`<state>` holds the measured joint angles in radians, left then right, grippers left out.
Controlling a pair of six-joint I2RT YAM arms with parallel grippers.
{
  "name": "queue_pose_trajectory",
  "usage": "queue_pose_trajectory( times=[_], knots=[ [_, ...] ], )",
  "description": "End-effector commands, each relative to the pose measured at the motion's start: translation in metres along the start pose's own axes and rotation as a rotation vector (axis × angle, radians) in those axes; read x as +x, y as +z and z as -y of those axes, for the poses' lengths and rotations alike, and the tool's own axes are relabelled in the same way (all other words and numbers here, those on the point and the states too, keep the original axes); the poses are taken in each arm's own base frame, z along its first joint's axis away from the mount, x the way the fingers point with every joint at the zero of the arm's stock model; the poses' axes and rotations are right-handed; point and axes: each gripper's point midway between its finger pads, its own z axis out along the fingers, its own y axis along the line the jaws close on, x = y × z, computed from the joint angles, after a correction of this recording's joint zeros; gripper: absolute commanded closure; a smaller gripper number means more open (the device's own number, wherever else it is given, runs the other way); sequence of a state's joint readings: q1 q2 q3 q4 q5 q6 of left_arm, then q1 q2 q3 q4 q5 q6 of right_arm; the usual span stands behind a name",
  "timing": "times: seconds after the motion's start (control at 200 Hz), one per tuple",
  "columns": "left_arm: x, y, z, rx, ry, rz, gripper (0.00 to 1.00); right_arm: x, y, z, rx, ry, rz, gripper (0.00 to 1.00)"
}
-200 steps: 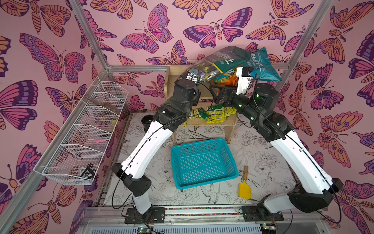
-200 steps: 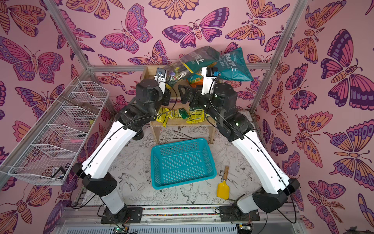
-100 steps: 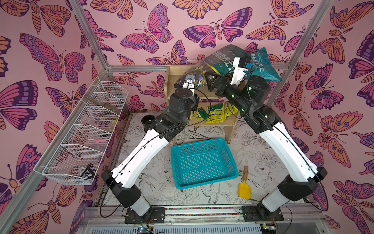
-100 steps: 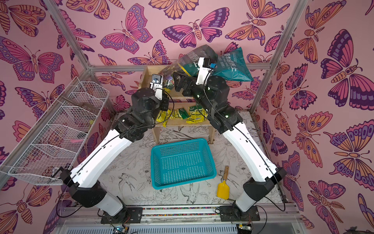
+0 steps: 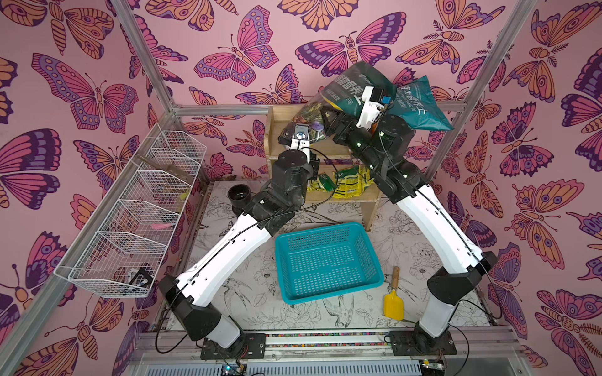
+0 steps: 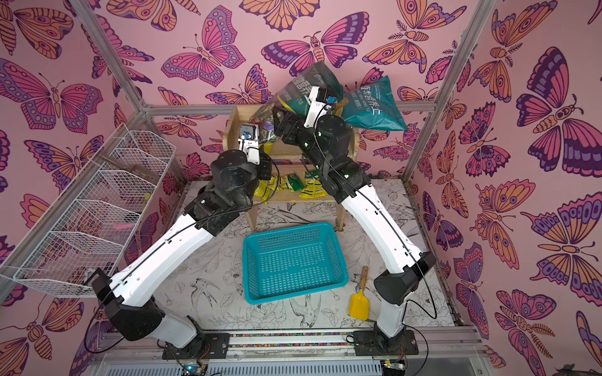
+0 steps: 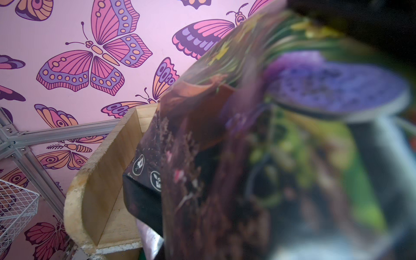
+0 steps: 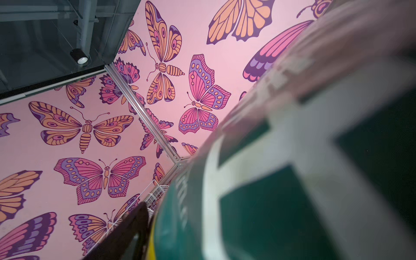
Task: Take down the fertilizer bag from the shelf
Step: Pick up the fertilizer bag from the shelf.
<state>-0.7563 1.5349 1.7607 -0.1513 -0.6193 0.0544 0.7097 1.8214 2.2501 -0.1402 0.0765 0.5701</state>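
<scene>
Fertilizer bag [image 7: 202,157] shows small round icons [image 7: 138,165] only in left wrist view.

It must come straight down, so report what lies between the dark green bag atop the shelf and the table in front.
The left arm and right arm rise in front of the shelf, up to the bag. Below, the blue basket sits on the table before the shelf. The shelf's lower level with yellow-green packets also intervenes.
</scene>
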Motion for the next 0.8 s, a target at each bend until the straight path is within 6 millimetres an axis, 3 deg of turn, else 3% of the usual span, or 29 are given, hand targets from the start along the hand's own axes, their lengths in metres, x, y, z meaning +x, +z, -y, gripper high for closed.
queue_pose_trajectory(
  times=[0.0,0.055,0.115,0.14,0.185,0.21,0.24,0.255,0.386,0.526,0.671,0.701,0.796],
  knots=[
    [0.067,-0.001,0.044,0.147,0.069,-0.177,1.0,0.015,0.014,0.0,-0.016,0.017,-0.015,0.52],
    [0.067,-0.002,0.044,0.148,0.073,-0.173,1.0,0.015,0.014,0.001,-0.01,0.016,-0.015,0.69],
    [0.067,-0.002,0.044,0.152,0.077,-0.169,1.0,0.014,0.013,0.0,-0.012,0.014,-0.011,0.8],
    [0.065,-0.003,0.044,0.153,0.077,-0.167,0.92,0.014,0.012,-0.001,-0.014,0.012,-0.008,0.83],
    [0.064,-0.004,0.045,0.165,0.077,-0.163,0.67,0.012,0.011,-0.003,-0.02,0.005,-0.002,0.88],
    [0.063,-0.005,0.046,0.168,0.073,-0.159,0.43,0.012,0.012,-0.005,-0.025,0.001,-0.001,0.91],
    [0.061,-0.006,0.046,0.175,0.068,-0.156,0.06,0.01,0.011,-0.007,-0.034,-0.005,0.005,0.93],
    [0.061,-0.006,0.047,0.18,0.068,-0.155,0.01,0.009,0.01,-0.01,-0.044,-0.007,0.007,0.94],
    [0.052,-0.013,0.045,0.202,0.04,-0.132,0.0,-0.002,0.006,-0.028,-0.115,-0.034,0.044,1.0],
    [0.041,-0.031,0.041,0.25,-0.023,-0.098,0.0,-0.023,-0.01,-0.06,-0.203,-0.097,0.089,1.0],
    [0.03,-0.067,0.031,0.347,-0.123,-0.067,0.0,-0.044,-0.035,-0.087,-0.265,-0.173,0.089,1.0],
    [0.02,-0.082,0.02,0.362,-0.157,-0.039,0.0,-0.045,-0.04,-0.089,-0.269,-0.19,0.084,1.0],
    [0.016,-0.107,0.002,0.381,-0.229,-0.018,0.0,-0.05,-0.058,-0.093,-0.275,-0.244,0.062,1.0]
  ],
)
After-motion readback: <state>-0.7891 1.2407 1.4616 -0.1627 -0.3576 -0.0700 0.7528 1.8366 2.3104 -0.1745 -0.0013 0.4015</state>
